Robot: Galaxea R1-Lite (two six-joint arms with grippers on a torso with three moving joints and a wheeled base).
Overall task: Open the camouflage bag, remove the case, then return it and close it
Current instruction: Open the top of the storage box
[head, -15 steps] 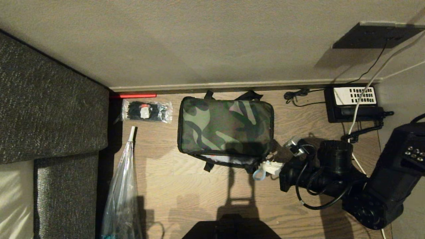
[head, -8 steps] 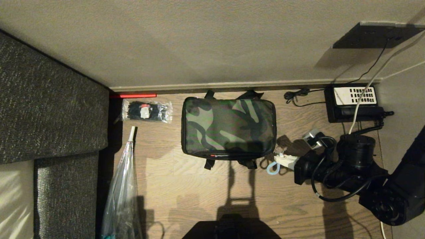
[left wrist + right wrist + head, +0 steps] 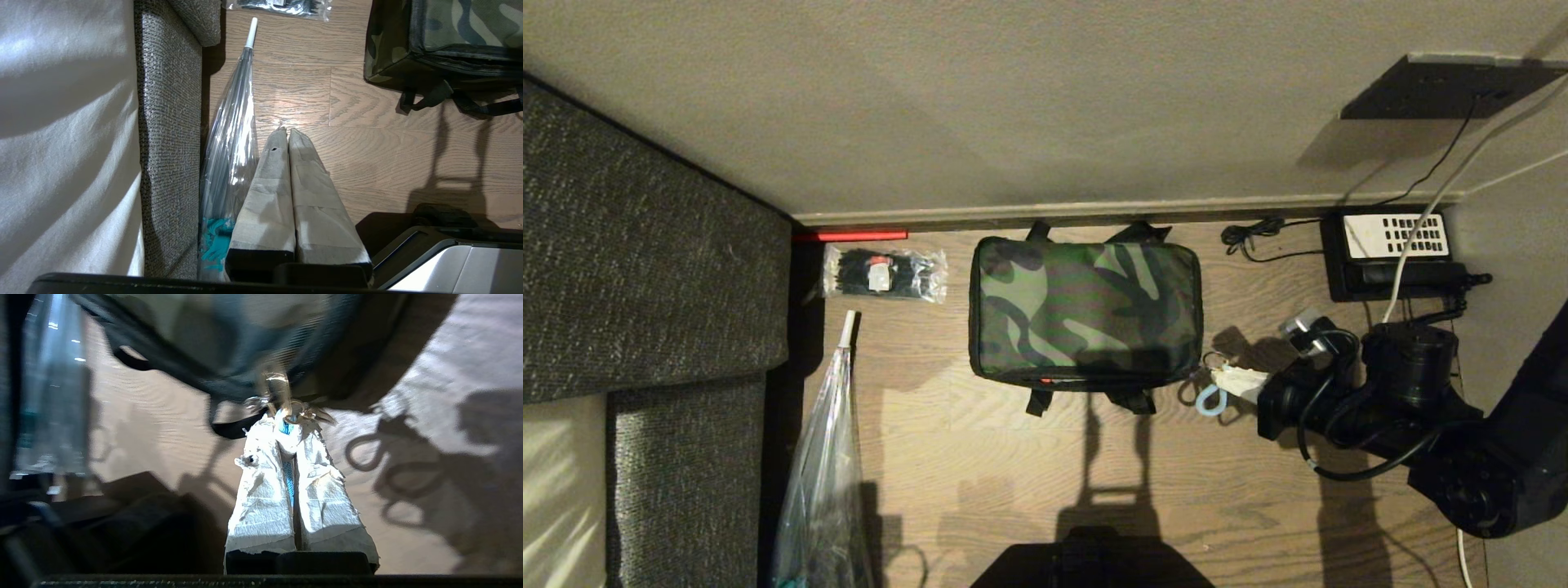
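On a wood-plank floor (image 3: 980, 457), the robot's left gripper (image 3: 284, 131) hangs parked at the near left beside a folded clear umbrella (image 3: 827, 457), its taped fingers pressed together and holding nothing; just past it, at the near right, the right gripper (image 3: 1232, 380) sits low by the near right corner of the camouflage bag (image 3: 1086, 306), its white-wrapped fingers clamped together on a pale blue pull loop (image 3: 1211, 401) tied to the bag's zipper; the bag lies flat at centre with its lid down, straps trailing toward the viewer; the case is not visible; farther left, a clear packet of black ties (image 3: 884, 273) lies against the grey sofa (image 3: 645, 269); at the far right, a black telephone (image 3: 1390, 253) rests by the wall (image 3: 1013, 106).
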